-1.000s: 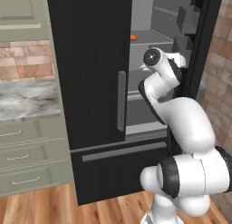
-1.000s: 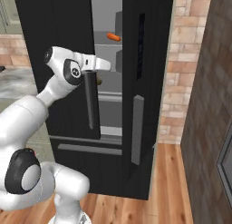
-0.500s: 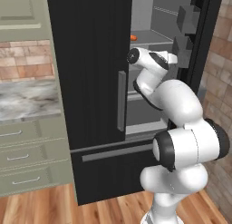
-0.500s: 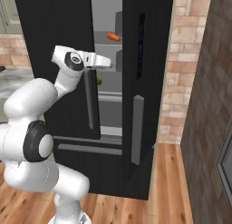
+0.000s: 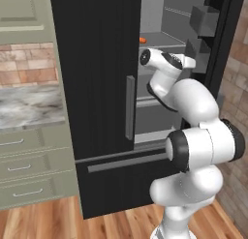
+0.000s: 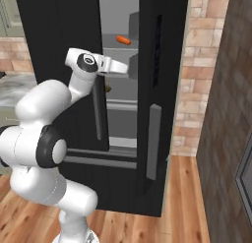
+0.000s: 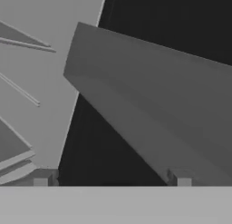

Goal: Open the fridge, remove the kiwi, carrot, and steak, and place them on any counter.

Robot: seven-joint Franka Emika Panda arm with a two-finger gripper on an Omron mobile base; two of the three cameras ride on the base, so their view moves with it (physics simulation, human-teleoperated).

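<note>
The black fridge (image 5: 97, 64) stands with its right door (image 6: 162, 65) swung open and its left door shut. An orange carrot (image 5: 143, 40) (image 6: 123, 39) lies on an upper shelf inside. A tiny dark lump, possibly the kiwi (image 6: 107, 89), sits on a lower shelf just beyond the left door's edge. The steak is out of view. My gripper (image 7: 112, 181) reaches into the opening below the carrot's shelf. It is open, its fingertips (image 7: 43, 180) wide apart with nothing between them. Close ahead in the hand view is a grey door bin (image 7: 158, 105).
The marbled counter (image 5: 29, 107) over sage-green drawers (image 5: 24, 168) lies left of the fridge. A long grey handle (image 5: 130, 107) runs down the shut left door. A brick wall (image 6: 197, 79) stands right of the open door. Wooden floor (image 6: 187, 197) spreads in front.
My elbow and forearm have swung up and over while the hand stays inside the fridge opening near the door bins. The carrot has not moved.
</note>
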